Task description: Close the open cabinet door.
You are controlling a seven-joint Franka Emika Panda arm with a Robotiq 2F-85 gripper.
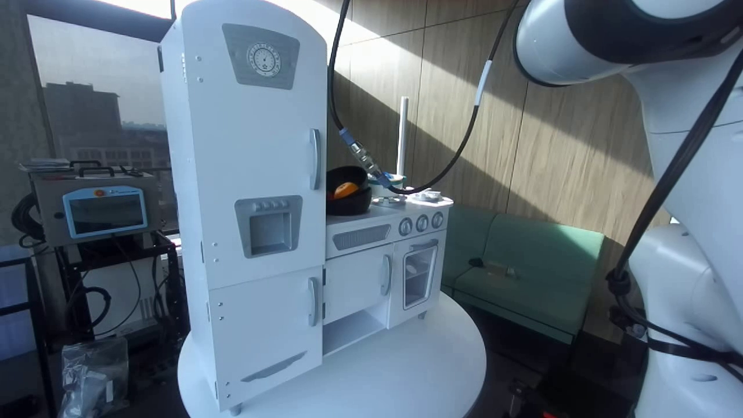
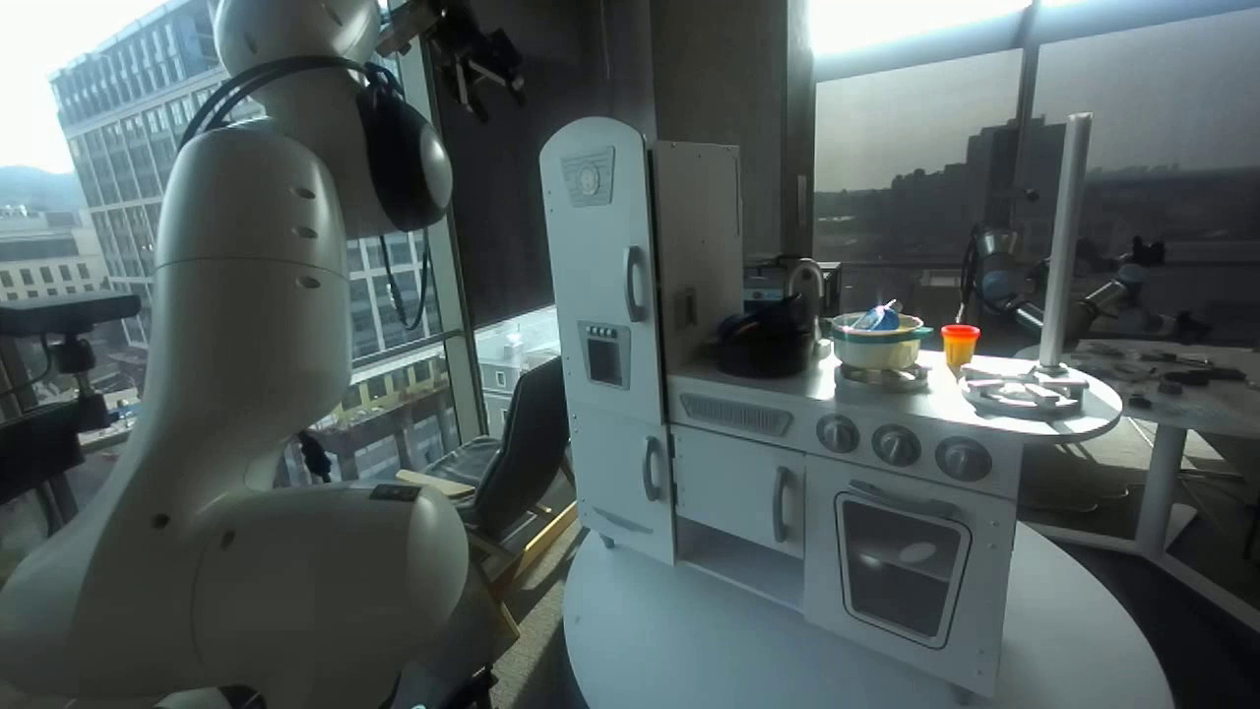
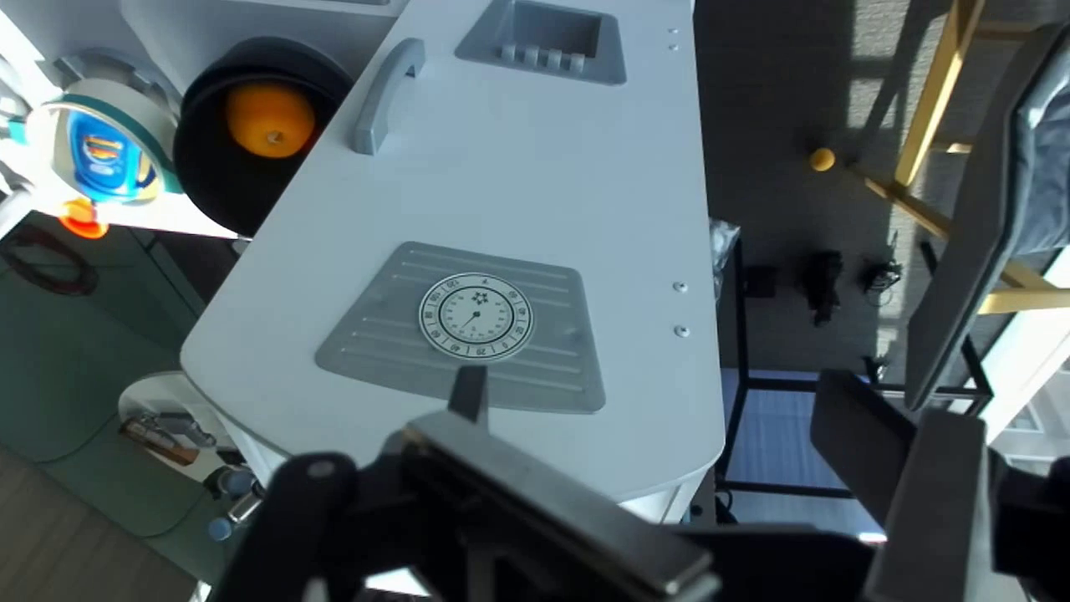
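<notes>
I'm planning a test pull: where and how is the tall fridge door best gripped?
Probably by the middle of its grey handle, approached from the front and pinched across its width: it is slim, runs upright and bows out from the door.

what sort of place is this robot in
Most likely a robotics lab, or an office room used as one: a large robot arm stands near a toy kitchen, and a metal box with a screen shows in the background.
</notes>
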